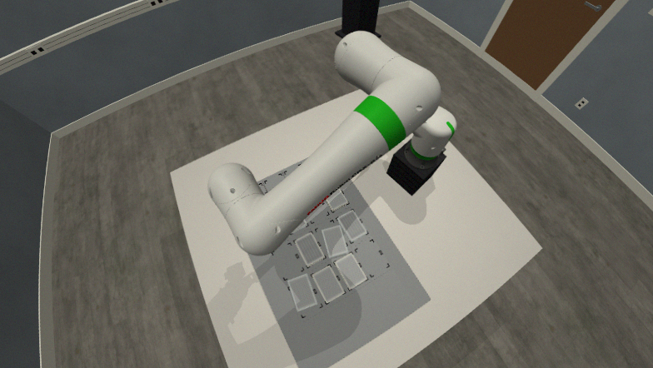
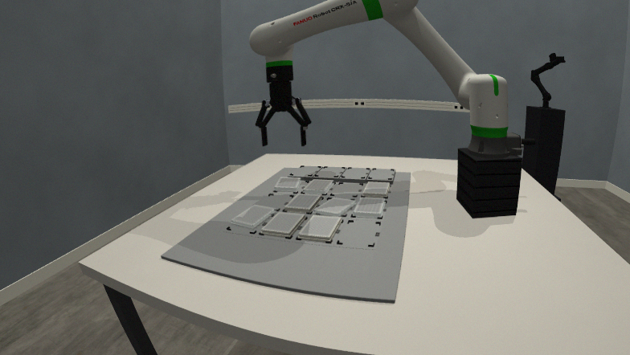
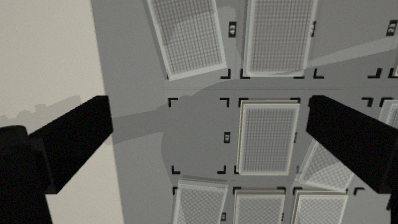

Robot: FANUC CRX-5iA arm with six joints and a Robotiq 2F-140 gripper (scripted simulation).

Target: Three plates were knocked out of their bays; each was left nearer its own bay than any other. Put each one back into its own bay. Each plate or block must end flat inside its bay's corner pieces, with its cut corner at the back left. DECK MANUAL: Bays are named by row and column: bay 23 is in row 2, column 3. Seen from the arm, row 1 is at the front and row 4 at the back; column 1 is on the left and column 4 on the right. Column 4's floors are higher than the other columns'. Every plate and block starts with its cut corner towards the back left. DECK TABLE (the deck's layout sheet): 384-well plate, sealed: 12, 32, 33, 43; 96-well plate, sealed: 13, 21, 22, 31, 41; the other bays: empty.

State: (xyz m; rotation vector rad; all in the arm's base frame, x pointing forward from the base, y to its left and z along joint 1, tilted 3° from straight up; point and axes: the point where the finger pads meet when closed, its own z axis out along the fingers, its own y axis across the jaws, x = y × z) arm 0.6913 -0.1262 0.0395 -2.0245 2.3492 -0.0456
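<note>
My gripper (image 2: 284, 144) (image 3: 209, 113) is open and empty, high above the deck's back rows; the arm hides it in the top view. Three clear-lidded plates sit askew: the plate by bay 43 (image 2: 287, 183) (image 3: 192, 40) is turned and over a corner piece; the plate by bay 22 (image 1: 334, 241) (image 2: 336, 206) (image 3: 327, 167) is turned strongly and partly behind a finger in the wrist view; the plate by bay 41 (image 1: 301, 292) (image 2: 252, 216) (image 3: 200, 202) is slightly turned, its lower part outside the wrist view. The arm hides the bay 43 plate in the top view.
Seated neighbours are the plates in bay 32 (image 1: 310, 249) (image 2: 303, 201) (image 3: 270, 137), bay 33 (image 2: 317, 185) (image 3: 280, 37), bay 31 (image 1: 328, 283) (image 2: 284, 223) (image 3: 257, 209) and bay 21 (image 1: 351, 271) (image 2: 321, 227) (image 3: 320, 209). Bays 42, 23 and 11 hold no plate. Column 4 is raised.
</note>
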